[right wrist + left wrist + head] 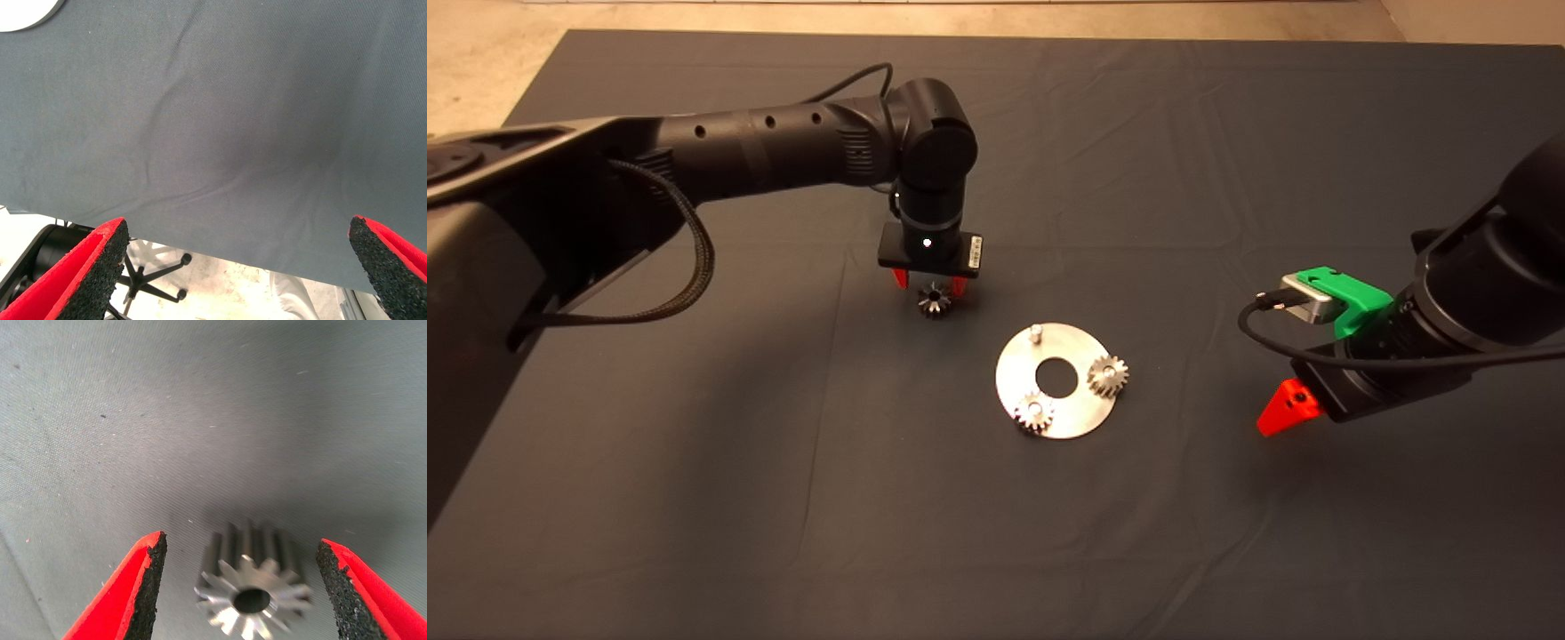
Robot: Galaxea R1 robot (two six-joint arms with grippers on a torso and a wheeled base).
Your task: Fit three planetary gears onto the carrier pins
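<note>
The third gear [252, 590] is straddled by the open left gripper [241, 587]; closing, then placement on the free pin [1036, 333], is needed. The right gripper [240, 267] is parked open.

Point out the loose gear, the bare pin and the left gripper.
loose gear [935, 302], head view, its toothed top.
bare pin [1036, 333], head view, the stud's tip.
left gripper [241, 587], left wrist view, midway between open fingertips.
</note>
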